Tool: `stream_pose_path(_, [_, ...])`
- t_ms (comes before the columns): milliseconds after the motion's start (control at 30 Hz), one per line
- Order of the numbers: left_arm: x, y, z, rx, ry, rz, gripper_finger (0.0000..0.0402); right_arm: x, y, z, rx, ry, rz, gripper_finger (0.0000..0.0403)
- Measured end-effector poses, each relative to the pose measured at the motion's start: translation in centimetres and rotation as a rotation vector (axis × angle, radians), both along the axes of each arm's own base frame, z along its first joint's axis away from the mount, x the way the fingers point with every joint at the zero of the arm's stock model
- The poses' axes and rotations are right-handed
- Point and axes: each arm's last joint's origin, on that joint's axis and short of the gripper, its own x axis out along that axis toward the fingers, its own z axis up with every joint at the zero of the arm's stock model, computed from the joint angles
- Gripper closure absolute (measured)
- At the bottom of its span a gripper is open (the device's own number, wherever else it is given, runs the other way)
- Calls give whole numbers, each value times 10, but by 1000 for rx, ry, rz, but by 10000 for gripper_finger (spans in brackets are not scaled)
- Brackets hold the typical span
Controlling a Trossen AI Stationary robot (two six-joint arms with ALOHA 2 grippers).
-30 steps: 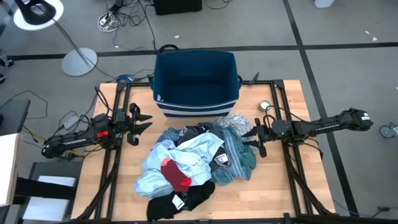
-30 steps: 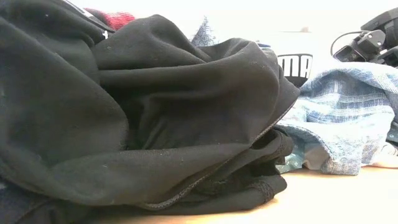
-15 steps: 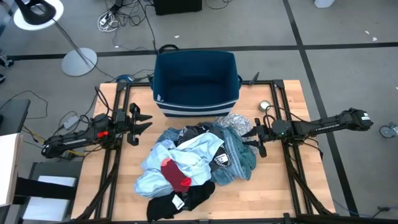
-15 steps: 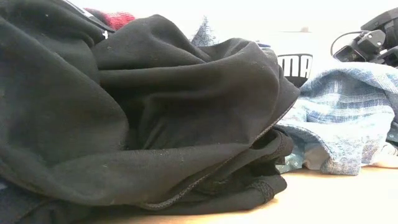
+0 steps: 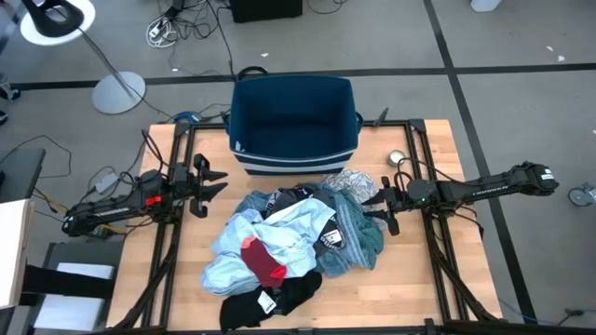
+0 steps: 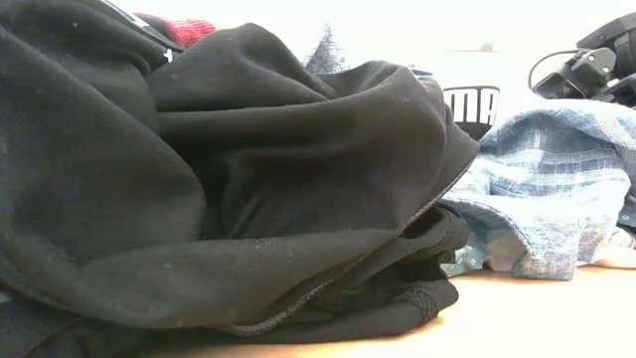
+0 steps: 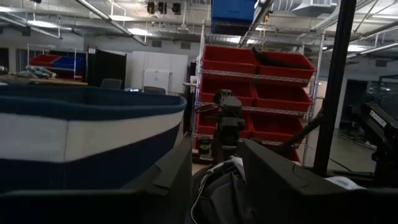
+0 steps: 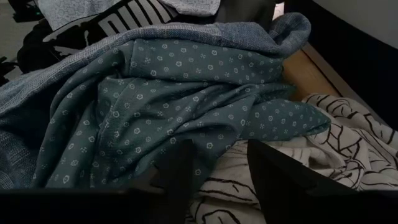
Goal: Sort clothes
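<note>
1. High view: a wooden table (image 5: pixel 438 279) is shown bearing a heap of clothes (image 5: pixel 293 244) at its middle, with a dark blue bin (image 5: pixel 294 124) set at the far edge, just beyond the heap and empty as far as can be seen.
2. Left gripper (image 5: pixel 216 181): found at the left of the table, beside the heap but apart from it. Its two fingers are partly open, and nothing is held or touched between them.
3. Right gripper (image 5: pixel 376 206): found at the right edge of the heap, level with the teal cloth (image 5: pixel 358 233). Its fingers are parted, and in the right wrist view they are seen just above the teal dotted cloth (image 8: pixel 186 99) and the white-and-grey patterned cloth (image 8: pixel 323 155); no fabric appears to be pinched, though contact with the cloth cannot be ruled out from this angle.
4. Light blue shirt (image 5: pixel 279 237): spread across the middle of the heap, partly under a small red piece (image 5: pixel 264 261).
5. Black pieces (image 5: pixel 270 298): lying at the near end of the heap; in the low view one black garment (image 6: pixel 219 179) fills most of the picture, with pale blue woven fabric (image 6: pixel 556 189) beside it.
6. White-and-grey patterned cloth (image 5: pixel 352 182): at the far end of the heap, nearest the bin.
7. Left wrist view: the bin's blue-and-white wall (image 7: pixel 87 130) is seen close by, with red shelving bins (image 7: pixel 261 81) in the room behind.
</note>
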Motion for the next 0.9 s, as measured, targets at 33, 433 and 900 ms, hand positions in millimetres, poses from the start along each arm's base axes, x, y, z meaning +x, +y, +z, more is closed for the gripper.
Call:
stream_pose_path(33, [0,0,1,2,-10,0,254,0,0,0,0,0,0,245])
stream_pose_path(433, [-8,-2,19,46,-213,4,254,0,0,0,0,0,0,245])
stream_pose_path(900, [-9,-2,22,38,-242,1,254,0,0,0,0,0,0,245])
